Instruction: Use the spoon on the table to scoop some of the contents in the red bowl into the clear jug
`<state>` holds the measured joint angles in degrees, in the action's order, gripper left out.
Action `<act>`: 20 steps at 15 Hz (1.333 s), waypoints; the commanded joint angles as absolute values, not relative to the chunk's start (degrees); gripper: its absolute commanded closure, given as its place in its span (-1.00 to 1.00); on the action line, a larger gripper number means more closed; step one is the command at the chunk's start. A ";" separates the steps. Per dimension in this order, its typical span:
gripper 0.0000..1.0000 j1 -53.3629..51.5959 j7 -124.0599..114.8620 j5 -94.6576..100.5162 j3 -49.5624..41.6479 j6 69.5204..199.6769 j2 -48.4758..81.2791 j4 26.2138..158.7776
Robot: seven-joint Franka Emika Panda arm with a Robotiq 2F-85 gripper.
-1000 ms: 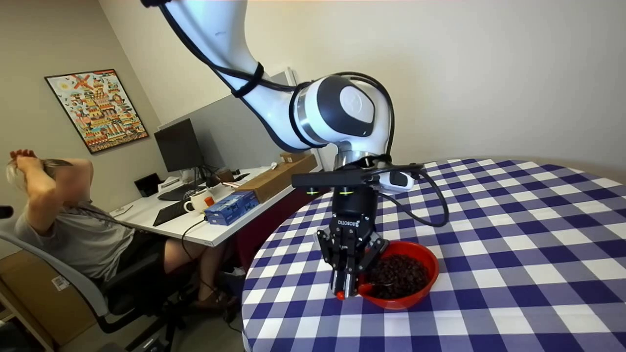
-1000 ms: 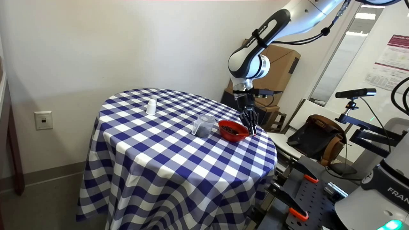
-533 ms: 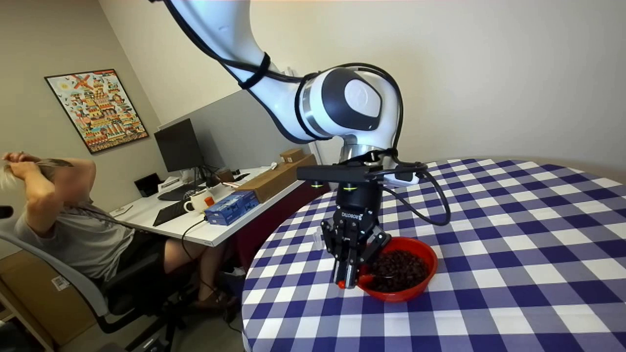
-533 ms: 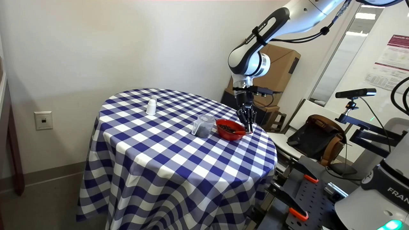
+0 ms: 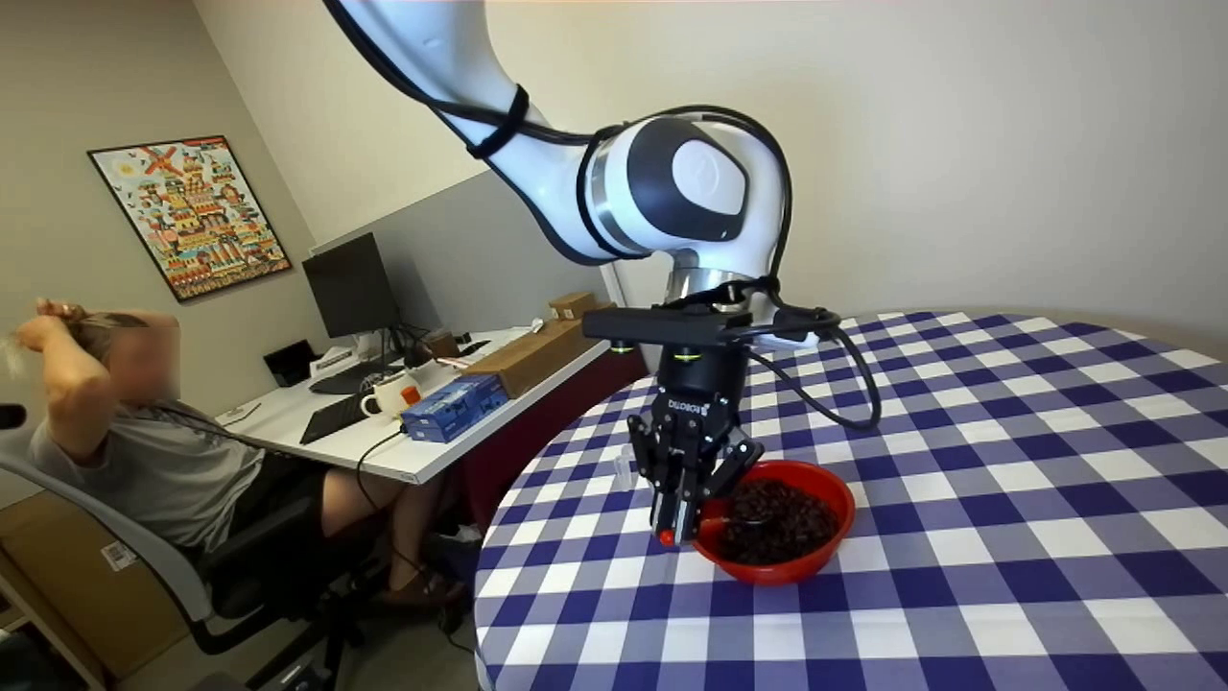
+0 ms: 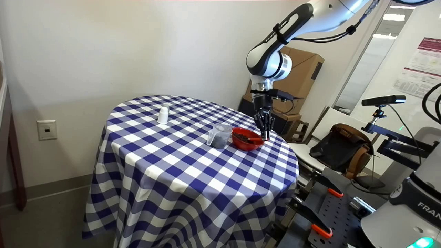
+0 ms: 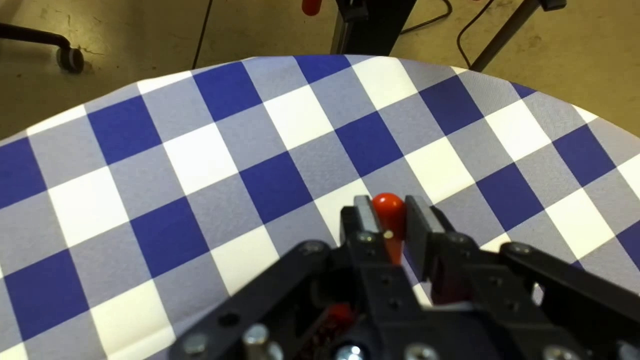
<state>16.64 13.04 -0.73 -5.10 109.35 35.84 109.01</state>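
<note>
My gripper (image 5: 674,534) points down at the side of the red bowl (image 5: 770,575), shut on the spoon's red-orange handle (image 7: 389,210); the round handle end pokes out between the fingertips in the wrist view. From there the handle runs over the rim into the bowl. Only a glint of the spoon's metal (image 5: 761,521) shows among the dark contents (image 5: 791,528), the rest hidden. The clear jug (image 6: 221,135) stands on the table beside the bowl, opposite my gripper (image 6: 265,137), its lower part dark. In an exterior view the arm mostly hides the jug (image 5: 624,469).
White cups (image 6: 163,115) stand farther off on the checkered table (image 6: 203,175). The table edge (image 7: 320,56) curves close by in the wrist view. A person (image 5: 153,451) sits at a desk (image 5: 384,451) beyond the table, and cardboard boxes (image 6: 299,74) are stacked behind the arm.
My gripper has risen a little and shifted toward the jug with the spoon still held. The red bowl has slid slightly the same way, closer to the jug.
</note>
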 commanded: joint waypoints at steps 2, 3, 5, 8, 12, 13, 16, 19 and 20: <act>0.85 17.32 15.73 -2.17 -5.16 108.65 34.51 109.52; 0.85 17.50 15.93 -2.14 -5.26 108.69 34.46 109.61; 0.85 17.90 16.23 -2.01 -5.50 108.88 34.36 109.79; 0.85 18.62 17.17 -1.81 -5.88 109.15 33.87 110.24; 0.85 19.41 18.79 -2.06 -5.78 109.12 32.12 111.27; 0.85 19.52 19.30 -2.21 -5.66 109.10 31.30 111.66; 0.85 19.48 20.57 -2.67 -5.41 108.75 28.97 112.68; 0.85 19.19 21.51 -3.41 -5.10 108.39 26.58 113.81; 0.85 19.03 21.74 -3.81 -4.99 108.29 25.91 114.16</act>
